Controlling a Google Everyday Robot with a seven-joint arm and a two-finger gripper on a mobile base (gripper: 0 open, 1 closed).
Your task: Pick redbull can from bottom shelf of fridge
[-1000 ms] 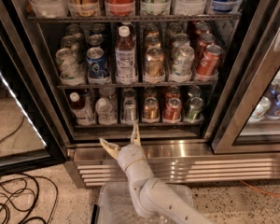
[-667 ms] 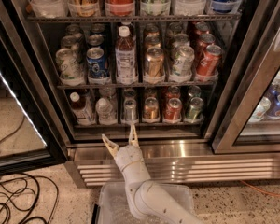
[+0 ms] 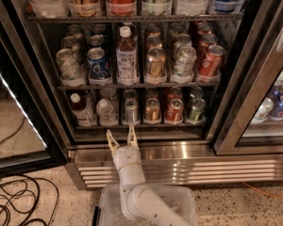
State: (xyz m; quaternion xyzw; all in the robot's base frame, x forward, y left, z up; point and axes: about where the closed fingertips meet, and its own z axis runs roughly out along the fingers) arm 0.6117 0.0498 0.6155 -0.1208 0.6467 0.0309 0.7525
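Observation:
The fridge (image 3: 146, 152) stands open with dark racks of drinks. On the bottom shelf (image 3: 141, 125) stand small bottles and cans in one row. The redbull can (image 3: 131, 111) is the slim silvery can third from the left, between a clear bottle (image 3: 105, 111) and a gold-copper can (image 3: 152, 110). A red can (image 3: 174, 111) is further right. My gripper (image 3: 122, 136) is open and empty, its two cream fingers pointing up just below and in front of the shelf's edge, slightly left of the redbull can.
The taller rack above (image 3: 137, 84) holds cans and a bottle (image 3: 126, 55). The glass door (image 3: 19, 126) hangs open at left. Black cables (image 3: 14, 201) lie on the floor. A clear bin (image 3: 179, 201) sits on my base. A second cooler (image 3: 273, 107) is at right.
My gripper has shifted a little toward the bottom shelf, its fingers now closer under the redbull can. Nothing in the fridge has moved.

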